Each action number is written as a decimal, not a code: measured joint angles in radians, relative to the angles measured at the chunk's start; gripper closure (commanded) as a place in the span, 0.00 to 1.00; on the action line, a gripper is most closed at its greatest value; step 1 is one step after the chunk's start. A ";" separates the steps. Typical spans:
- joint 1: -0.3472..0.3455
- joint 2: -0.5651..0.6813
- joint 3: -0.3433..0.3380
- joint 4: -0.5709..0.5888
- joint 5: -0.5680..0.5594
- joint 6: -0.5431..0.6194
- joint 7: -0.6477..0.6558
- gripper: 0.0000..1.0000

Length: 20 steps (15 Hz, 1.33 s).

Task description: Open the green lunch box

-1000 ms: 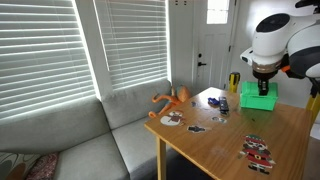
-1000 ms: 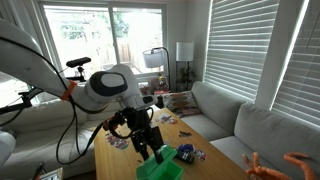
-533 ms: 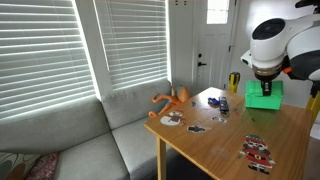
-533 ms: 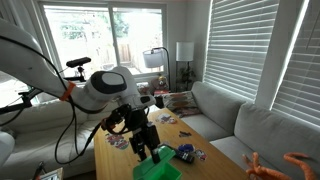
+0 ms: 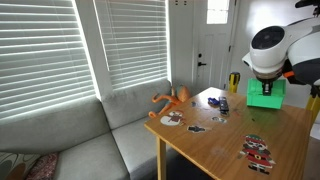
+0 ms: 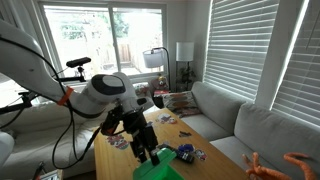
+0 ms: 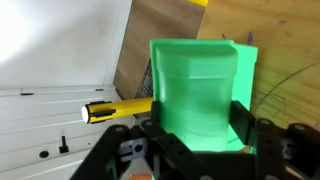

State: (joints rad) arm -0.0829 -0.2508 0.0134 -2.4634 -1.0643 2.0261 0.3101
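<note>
One gripper (image 7: 198, 122) straddles the green lunch box (image 7: 200, 80) from above, fingers clamped against its two sides. A yellow-and-black object (image 7: 118, 107) stands upright beyond the table.

A home living room: grey sofa (image 5: 95, 140), window blinds (image 5: 50, 45), floor lamp (image 6: 185, 52).

1. The green lunch box (image 7: 200, 90) is smooth plastic with a soft sheen.
2. The surface (image 5: 225, 145) is wood with visible grain and a satin finish.
3. The end effector (image 7: 197, 125) looks matt black; whether plastic or metal, I cannot tell.
4. The arm shell (image 5: 268, 42) is glossy white plastic.
5. The sofa (image 5: 100, 140) is matt grey cloth.
</note>
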 measured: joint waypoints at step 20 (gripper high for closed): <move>0.026 0.003 0.001 -0.043 -0.056 0.000 0.075 0.56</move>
State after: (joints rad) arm -0.0570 -0.2481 0.0144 -2.5062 -1.1200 2.0261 0.3855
